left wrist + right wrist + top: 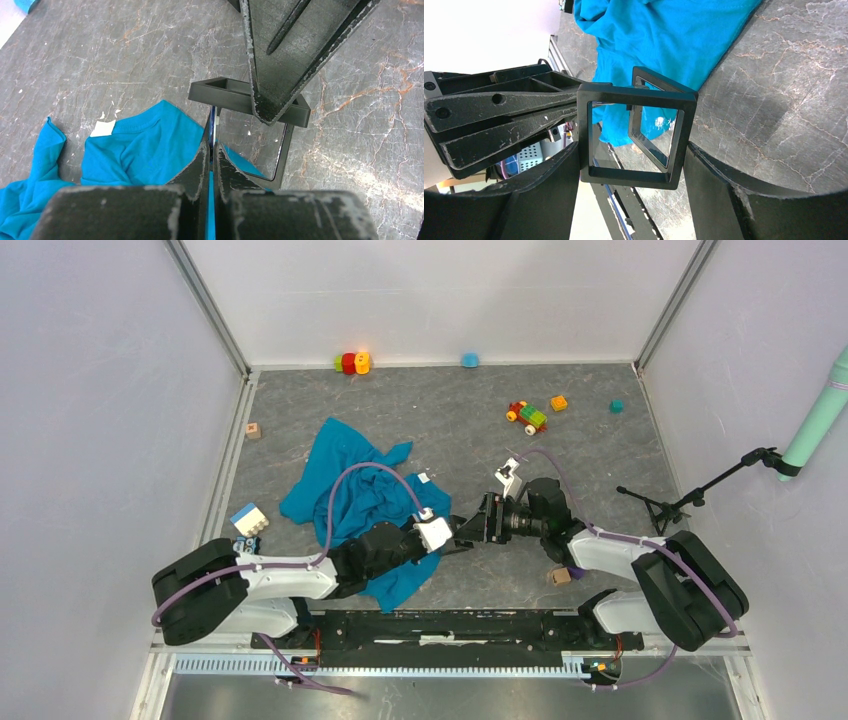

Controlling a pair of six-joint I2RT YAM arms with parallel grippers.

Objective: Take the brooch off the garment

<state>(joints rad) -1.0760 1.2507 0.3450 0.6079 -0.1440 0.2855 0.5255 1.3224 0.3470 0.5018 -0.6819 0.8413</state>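
Observation:
The blue garment point(350, 490) lies crumpled left of centre; it also shows in the left wrist view point(145, 150) with a small white tag point(102, 128). No brooch shows in any view. My right gripper point(631, 150) is shut on a black square frame point(636, 95), held above the table. A second black frame point(656, 130) with clear film hangs tilted behind it. My left gripper point(212, 147) is shut, its tips pinching a thin blue-and-white thing between the two frames. Both grippers point(472, 532) meet just right of the garment. The right gripper's finger point(280, 60) fills the top of the left wrist view.
A white-and-blue brick point(248, 518) sits by the garment's left edge. A toy car point(526, 417), an orange brick point(558, 403) and other small toys lie at the back. A wooden cube point(559, 576) sits near the right arm. A black stand point(690, 495) is at the right.

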